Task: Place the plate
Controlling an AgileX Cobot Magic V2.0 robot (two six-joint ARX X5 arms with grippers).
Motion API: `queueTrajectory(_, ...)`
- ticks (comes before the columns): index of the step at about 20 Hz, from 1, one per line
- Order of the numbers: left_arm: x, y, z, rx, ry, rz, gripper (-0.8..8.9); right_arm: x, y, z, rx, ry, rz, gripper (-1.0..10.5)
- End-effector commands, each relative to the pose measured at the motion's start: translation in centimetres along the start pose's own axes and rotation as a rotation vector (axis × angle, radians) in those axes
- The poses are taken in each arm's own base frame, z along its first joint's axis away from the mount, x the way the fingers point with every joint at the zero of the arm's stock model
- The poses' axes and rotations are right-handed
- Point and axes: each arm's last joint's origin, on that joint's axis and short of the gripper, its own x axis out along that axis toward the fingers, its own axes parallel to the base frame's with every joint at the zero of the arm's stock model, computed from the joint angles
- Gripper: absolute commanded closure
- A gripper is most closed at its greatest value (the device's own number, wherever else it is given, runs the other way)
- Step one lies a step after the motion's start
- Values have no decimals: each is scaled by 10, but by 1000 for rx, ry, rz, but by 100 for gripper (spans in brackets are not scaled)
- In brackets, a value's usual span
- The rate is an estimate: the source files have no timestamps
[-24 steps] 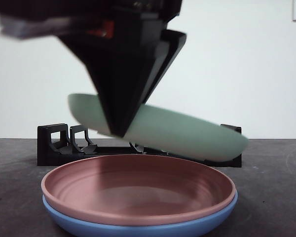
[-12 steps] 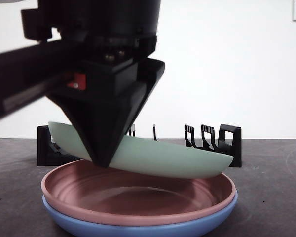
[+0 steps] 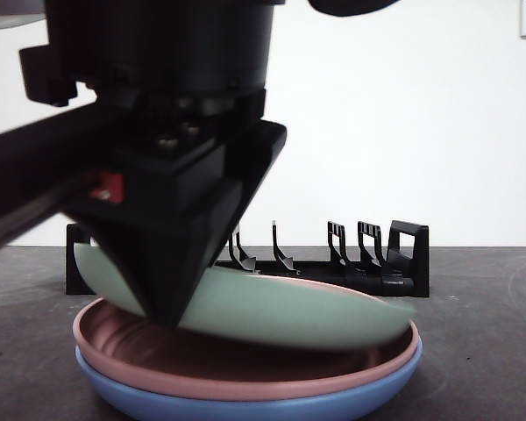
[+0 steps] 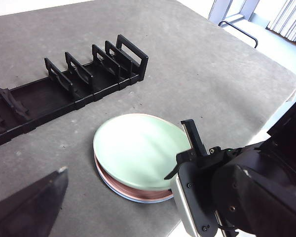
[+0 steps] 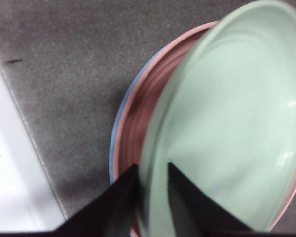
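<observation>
Right gripper (image 3: pixel 167 317) pinching the rim of the green plate (image 3: pixel 280 307), one jaw on each face of the edge; clearest in the right wrist view (image 5: pixel 150 197). Plate tilted: held edge high, far edge down inside the pink plate (image 3: pixel 245 368), apparently touching or nearly so. Pink plate sits nested in the blue plate (image 3: pixel 245 405), both on the tabletop (image 3: pixel 482 351).

Step in hand, by judgement: setting the green plate down onto the stack. Lowering looks almost finished. Next move calls for easing the held edge down until the plate lies flat in the pink plate, then parting the jaws and drawing clear without dragging the rim sideways. Risk: release from this tilt could let the plate drop and slide off centre.

Rack (image 3: pixel 333 263), black, stands behind the stack, slots bare where visible.

Left gripper (image 4: pixel 27 207): both dark jaws show in its own view, well away from the stack; spread wide. Waiting.

View differences: left wrist view looks down on the stack (image 4: pixel 140 148) and part of the rack (image 4: pixel 74 81), and shows the right arm beside the stack. Front view shows the tilt. Right wrist view shows the grip on the rim.
</observation>
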Motion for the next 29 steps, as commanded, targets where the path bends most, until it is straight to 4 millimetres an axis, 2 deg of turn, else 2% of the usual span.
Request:
queueTrajectory(1,-1,-1,3,21,-14,-8,283,1,7,2,6,3,-3,794)
queueTrajectory(3,-1,-1,3,21,-14,-8,283,-2,5,1,15,17,-6,771)
queueTrajectory(6,-1,-1,3,21,-14,-8,283,-13,-1,7,56,-7,-3,581)
queueTrajectory(7,-1,-1,3,21,-14,-8,283,-20,-4,9,70,-30,6,532)
queueTrajectory(9,-1,-1,3,21,-14,-8,283,-35,-12,12,93,-65,42,506)
queueTrajectory(12,-1,-1,3,21,-14,-8,283,-57,-38,9,169,-96,73,506)
queueTrajectory(15,-1,-1,3,21,-14,-8,283,-71,-84,-4,319,-111,155,506)
queueTrajectory(20,-1,-1,3,20,-15,-8,283,-92,-165,-47,550,-142,120,506)
queueTrajectory(23,-1,-1,3,20,-14,-8,283,-112,-196,-82,645,-176,119,506)
queueTrajectory(26,-1,-1,3,19,-13,-8,283,-133,-203,-122,729,-255,118,506)
queueTrajectory(29,-1,-1,3,1,-13,-8,283,-153,-188,-162,783,-356,113,506)
